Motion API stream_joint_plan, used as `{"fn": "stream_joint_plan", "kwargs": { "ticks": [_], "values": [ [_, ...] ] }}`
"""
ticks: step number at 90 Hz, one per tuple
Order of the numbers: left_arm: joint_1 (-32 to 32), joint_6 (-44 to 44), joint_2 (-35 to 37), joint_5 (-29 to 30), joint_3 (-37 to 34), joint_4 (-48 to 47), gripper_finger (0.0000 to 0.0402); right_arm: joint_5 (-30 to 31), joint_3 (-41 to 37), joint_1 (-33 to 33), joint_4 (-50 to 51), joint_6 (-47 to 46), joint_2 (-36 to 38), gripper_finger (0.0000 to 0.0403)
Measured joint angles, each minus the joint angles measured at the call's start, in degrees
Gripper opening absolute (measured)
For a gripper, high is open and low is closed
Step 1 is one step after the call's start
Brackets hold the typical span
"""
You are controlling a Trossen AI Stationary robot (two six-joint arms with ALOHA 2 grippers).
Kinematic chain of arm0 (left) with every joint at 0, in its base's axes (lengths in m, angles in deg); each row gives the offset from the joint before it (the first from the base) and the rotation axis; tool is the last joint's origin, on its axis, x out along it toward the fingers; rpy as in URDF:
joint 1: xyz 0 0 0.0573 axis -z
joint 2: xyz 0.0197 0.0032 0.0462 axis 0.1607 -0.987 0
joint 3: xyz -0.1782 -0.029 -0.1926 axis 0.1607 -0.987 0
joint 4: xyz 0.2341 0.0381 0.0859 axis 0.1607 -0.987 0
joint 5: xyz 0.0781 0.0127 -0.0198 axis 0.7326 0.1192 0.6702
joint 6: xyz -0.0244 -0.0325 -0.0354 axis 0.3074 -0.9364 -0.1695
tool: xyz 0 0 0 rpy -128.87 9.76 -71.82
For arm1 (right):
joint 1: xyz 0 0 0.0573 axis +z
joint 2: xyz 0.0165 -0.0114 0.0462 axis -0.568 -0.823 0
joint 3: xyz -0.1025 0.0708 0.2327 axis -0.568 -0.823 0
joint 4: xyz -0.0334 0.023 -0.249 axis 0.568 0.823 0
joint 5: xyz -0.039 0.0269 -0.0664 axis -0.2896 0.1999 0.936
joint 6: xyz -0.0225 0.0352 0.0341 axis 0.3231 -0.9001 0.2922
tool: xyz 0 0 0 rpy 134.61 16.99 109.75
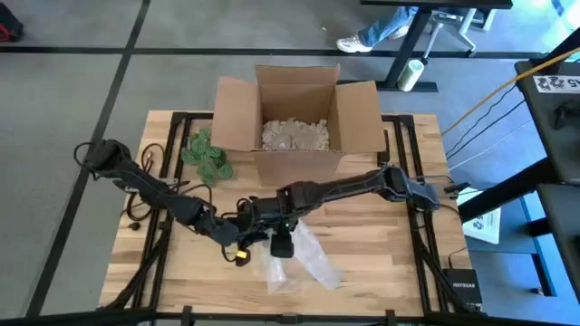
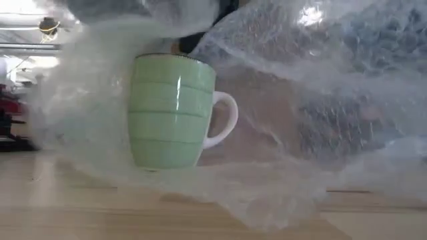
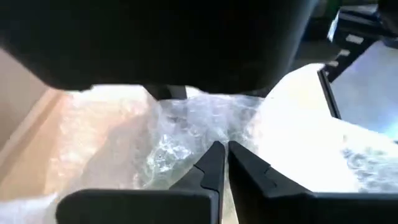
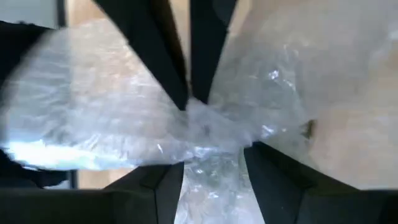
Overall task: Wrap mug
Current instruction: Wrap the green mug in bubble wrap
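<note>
From above, both grippers meet over the bubble wrap [image 1: 299, 263] near the bench's [image 1: 381, 254] front edge, before the cardboard box [image 1: 294, 122]. At bench height, the green mug [image 2: 172, 110] stands upright inside the wrap. Wrist views: the left gripper [image 3: 224, 163] — jaws pressed together — pinches the wrap, and the right gripper's jaws are open around it.

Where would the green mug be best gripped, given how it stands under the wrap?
Probably by its white handle, approached from the side: the mug stands upright on the table with the handle sticking clear of the body. Bubble wrap drapes over it, so the rim is poorly exposed.
</note>
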Motion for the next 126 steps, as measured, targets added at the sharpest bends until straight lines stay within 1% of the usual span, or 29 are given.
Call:
{"fn": "stream_joint_plan", "kwargs": {
  "ticks": [11,14,17,23,29,35,41,52,60,75,84,100,109,119,126],
  "values": [
    [0.01,-0.05,0.03,-0.3,0.05,0.0,0.0,6.75,2.76,0.89,4.51,0.26,0.0,0.0156],
    [0.04,-0.11,-0.1,-1.85,-0.09,-0.87,0.0,9.42,3.67,0.98,3.9,0.3,0.04,0.0156],
    [0.13,0.15,-0.4,-2.17,-0.43,-1.95,0.0,11.62,4.47,0.98,3.58,0.13,0.8,0.0156],
    [0.14,0.2,-0.85,-2.41,-0.27,-1.47,0.0,16.51,6.0,1.44,7.53,0.09,1.7,0.0156],
    [0.12,0.28,-0.32,-1.88,-0.33,-1.51,0.0,20.68,7.77,2.39,7.31,-0.16,1.67,0.0153],
    [0.15,0.24,-0.39,-1.55,-0.31,-1.57,0.0,24.13,9.36,3.41,9.7,-0.4,1.44,0.0145],
    [0.2,0.26,-0.64,-1.62,-0.41,-2.23,0.0,24.95,8.6,3.97,9.16,-0.7,2.75,0.0134],
    [0.17,0.12,-0.45,-1.48,-0.32,-2.46,0.0,26.05,8.18,4.39,12.59,-3.47,4.61,0.0109],
    [0.2,0.78,-0.48,-1.32,-0.39,-2.51,0.0,27.8,8.09,5.13,13.34,-4.57,5.07,0.0088],
    [0.25,2.88,-0.03,-1.34,-0.34,-0.7,0.0,27.85,8.05,6.19,15.34,-6.22,6.22,0.0037],
    [0.26,4.27,0.63,-1.69,0.42,-1.04,0.0,29.9,8.04,7.21,17.45,-6.87,6.88,0.0007],
    [0.2,7.25,2.22,-2.25,2.02,-1.65,0.0,31.69,7.96,9.24,17.95,-8.73,8.48,0.0008],
    [0.0,7.64,2.98,-2.38,3.03,-4.17,0.0,32.16,7.96,10.7,18.85,-9.71,9.73,0.0002],
    [-0.2,7.41,3.18,-2.45,4.25,-7.63,0.0,35.4,7.91,13.03,20.2,-12.49,11.99,0.0002],
    [-0.2,7.36,3.2,-2.48,4.59,-8.1,0.0,38.45,7.91,14.8,22.54,-15.41,13.77,0.0001]
  ]
}}
